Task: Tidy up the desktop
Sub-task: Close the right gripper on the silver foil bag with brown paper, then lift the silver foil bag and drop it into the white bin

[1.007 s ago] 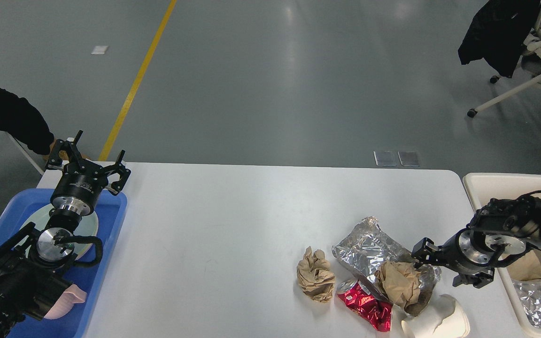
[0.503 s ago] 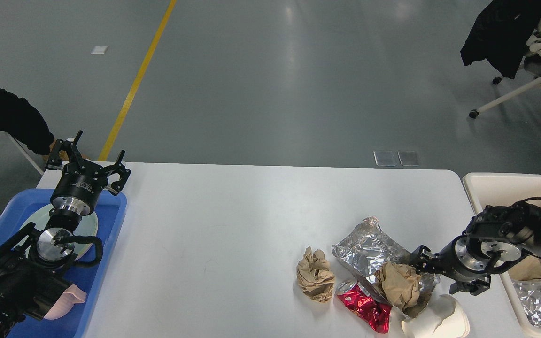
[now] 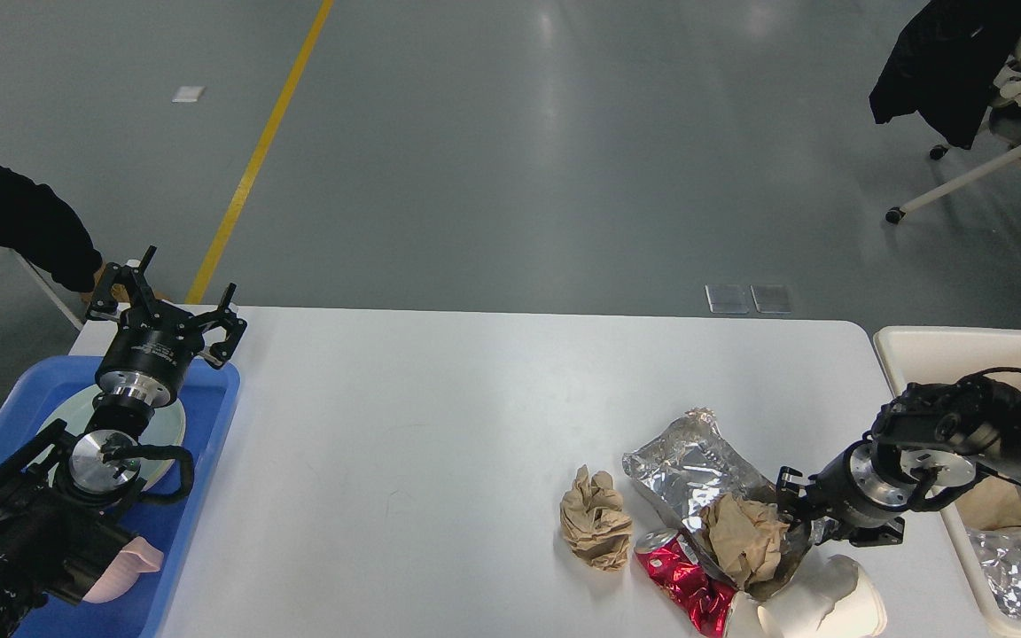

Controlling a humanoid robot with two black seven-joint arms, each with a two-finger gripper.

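The blue tray held a plate, the cream bin foil. On the desktop, the right gripper had moved lower, seemingly clamping the foil bag's edge beside the brown paper wad. Left gripper stayed spread.

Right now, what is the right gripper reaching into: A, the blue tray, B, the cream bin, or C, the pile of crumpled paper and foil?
C: the right gripper is at the foil bag's edge, beside the brown crumpled paper, on the desktop.
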